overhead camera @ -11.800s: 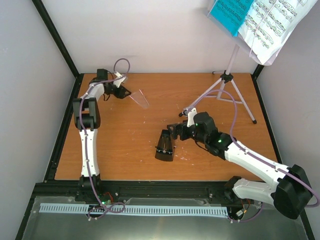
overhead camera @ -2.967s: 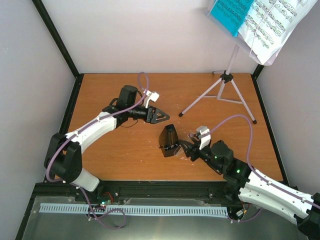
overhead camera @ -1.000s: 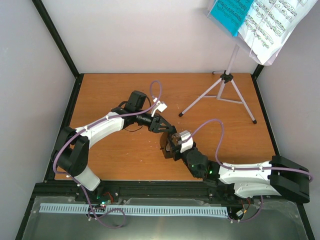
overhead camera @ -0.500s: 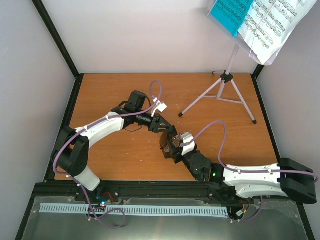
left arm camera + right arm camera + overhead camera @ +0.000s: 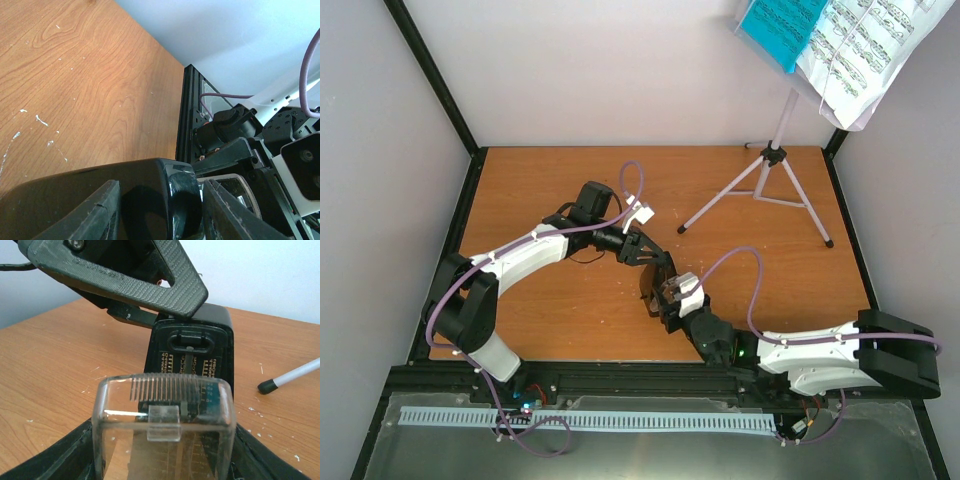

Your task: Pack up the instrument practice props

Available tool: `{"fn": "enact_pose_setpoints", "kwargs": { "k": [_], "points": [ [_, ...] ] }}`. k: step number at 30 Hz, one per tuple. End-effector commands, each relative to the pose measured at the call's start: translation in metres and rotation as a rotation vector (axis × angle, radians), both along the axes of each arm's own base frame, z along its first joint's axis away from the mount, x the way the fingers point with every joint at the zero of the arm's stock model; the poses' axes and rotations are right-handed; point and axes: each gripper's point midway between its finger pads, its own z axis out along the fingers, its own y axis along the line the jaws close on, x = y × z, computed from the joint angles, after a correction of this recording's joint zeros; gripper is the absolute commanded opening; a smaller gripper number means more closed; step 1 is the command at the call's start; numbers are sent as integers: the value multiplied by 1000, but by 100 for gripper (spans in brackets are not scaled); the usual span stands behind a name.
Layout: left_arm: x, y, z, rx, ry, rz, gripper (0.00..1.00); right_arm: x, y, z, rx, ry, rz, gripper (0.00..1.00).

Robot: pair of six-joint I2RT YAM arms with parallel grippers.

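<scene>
**Left gripper** point(image 5: 656, 262): positioned just toward 6 o'clock of the centre of the table point(image 5: 550, 190). It is clamped across the top of the small black metronome point(image 5: 193, 342). My left wrist view shows the glossy black body filling the gap, with my fingers point(image 5: 95, 212) pressed to either flank.

**Metronome:** its scale face is turned toward 5 o'clock. The base is hidden from my cameras, so I cannot tell how it sits on the wood.

**Right gripper** point(image 5: 670, 298): sits at the metronome's 5 o'clock side and pinches a clear plastic cover point(image 5: 162, 425) between both fingers. The cover stands just before the scale face. I cannot tell whether it touches the body.

**Music stand** point(image 5: 775, 170): stands at the table's 2 o'clock corner with its tripod legs spread on the wood, well apart from both grippers. At its head the teal folder point(image 5: 782, 25) lies at 9 o'clock of the sheet music point(image 5: 865, 45).
</scene>
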Motion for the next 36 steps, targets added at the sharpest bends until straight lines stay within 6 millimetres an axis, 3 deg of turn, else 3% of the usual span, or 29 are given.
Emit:
{"fn": "enact_pose_setpoints", "kwargs": {
  "k": [1, 8, 22, 36],
  "points": [
    [2, 1, -2, 17, -43, 10, 46, 3, -6, 11, 66, -25, -47, 54],
    [2, 0, -2, 15, -43, 9, 45, 4, -2, 17, 68, -47, -43, 54],
    [1, 0, -1, 11, -43, 4, 45, 18, -14, -2, 23, -25, -77, 54],
    [1, 0, -1, 9, -44, 3, 44, 18, 1, -19, -25, 12, -38, 54]
  ]
}}
